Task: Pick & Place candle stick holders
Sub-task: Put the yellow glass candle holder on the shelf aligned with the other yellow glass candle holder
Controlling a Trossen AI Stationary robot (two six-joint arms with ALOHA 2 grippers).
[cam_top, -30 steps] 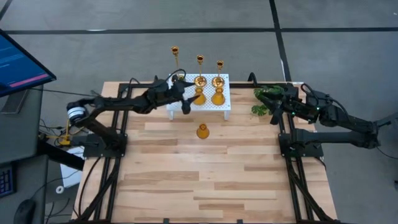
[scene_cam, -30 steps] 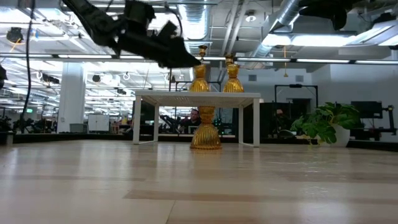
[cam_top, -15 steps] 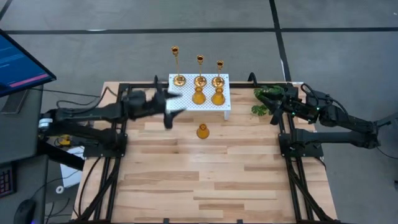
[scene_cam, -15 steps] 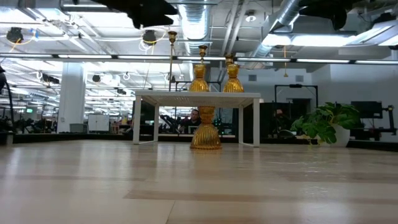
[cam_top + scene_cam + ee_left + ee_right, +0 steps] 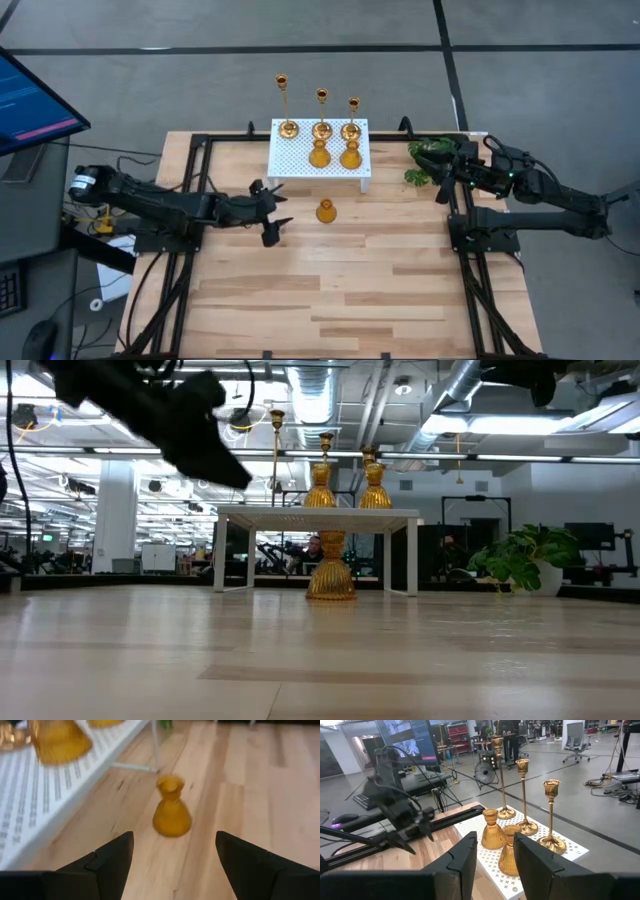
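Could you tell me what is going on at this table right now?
The left gripper, open and empty, hangs over the table beside the one amber holder standing on the wood. Three brass candlesticks and two more amber holders stand on the white perforated stand. The right gripper waits at the table's right edge beside the plant.
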